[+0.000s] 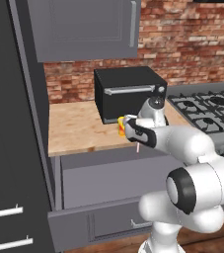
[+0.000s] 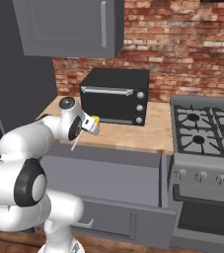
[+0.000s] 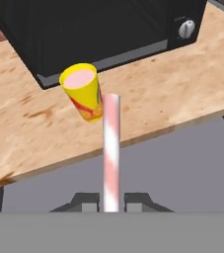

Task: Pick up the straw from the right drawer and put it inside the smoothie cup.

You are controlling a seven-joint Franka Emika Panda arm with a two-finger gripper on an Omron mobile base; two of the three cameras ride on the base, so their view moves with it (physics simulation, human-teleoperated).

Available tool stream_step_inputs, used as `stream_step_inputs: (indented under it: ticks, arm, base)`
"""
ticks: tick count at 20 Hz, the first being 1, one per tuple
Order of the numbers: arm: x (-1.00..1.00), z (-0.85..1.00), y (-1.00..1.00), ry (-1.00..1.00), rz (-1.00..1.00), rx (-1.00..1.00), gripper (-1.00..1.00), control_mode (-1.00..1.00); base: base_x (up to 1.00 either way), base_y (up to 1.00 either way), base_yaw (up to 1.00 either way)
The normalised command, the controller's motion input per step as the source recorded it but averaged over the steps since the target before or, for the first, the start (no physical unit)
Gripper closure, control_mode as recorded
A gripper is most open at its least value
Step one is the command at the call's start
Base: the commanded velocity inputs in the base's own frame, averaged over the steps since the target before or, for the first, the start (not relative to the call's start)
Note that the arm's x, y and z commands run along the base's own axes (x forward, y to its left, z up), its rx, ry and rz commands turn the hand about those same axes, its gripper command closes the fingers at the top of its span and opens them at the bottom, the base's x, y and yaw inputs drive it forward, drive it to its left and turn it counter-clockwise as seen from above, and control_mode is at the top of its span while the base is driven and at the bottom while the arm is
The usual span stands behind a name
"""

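Clearly the straw point(image 3: 111, 153), a thin pink-and-white striped tube, is pinched between the gripper point(image 3: 111, 201) fingers, which are closed tight partway along it. It stands up from them above the open right drawer point(image 1: 108, 180), a plain flat grey box. Its tip reaches beside the smoothie cup point(image 3: 83, 91), a yellow tapered tumbler with pink filling, on the grainy wooden counter point(image 3: 29, 128) before the boxy black toaster oven point(image 2: 114, 94).

No text, label, brand, number or sign can be read in any of the views. The smoothie cup point(image 3: 83, 91) carries only a red-orange diagonal marking with no letters. The toaster oven point(image 2: 114, 95) has plain knobs, with no readable markings.
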Motion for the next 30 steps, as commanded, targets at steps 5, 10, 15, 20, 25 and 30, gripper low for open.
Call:
stream_step_inputs:
  ticks: [5, 10, 15, 20, 25, 30]
  arm:
    - [0.1, 0.03, -0.01, 0.0, 0.06, 0.0, 1.0, -1.0]
    - [0.11, 0.0, 0.0, -0.05, 0.16, 0.0, 1.0, -1.0]
    - [0.1, 0.0, 0.0, -0.16, 0.22, 0.0, 1.0, -1.0]
    - [0.08, 0.0, -0.01, -0.21, 0.24, 0.0, 1.0, -1.0]
    - [0.03, 0.04, 0.0, -0.24, 0.24, 0.0, 1.0, -1.0]
    - [0.0, 0.11, 0.0, -0.26, 0.26, 0.0, 1.0, -1.0]
  base:
    - [0.0, 0.0, 0.0]
    - [0.0, 0.0, 0.0]
    - [0.0, 0.0, 0.0]
    - [0.0, 0.0, 0.0]
    - [0.0, 0.0, 0.0]
    - [0.0, 0.0, 0.0]
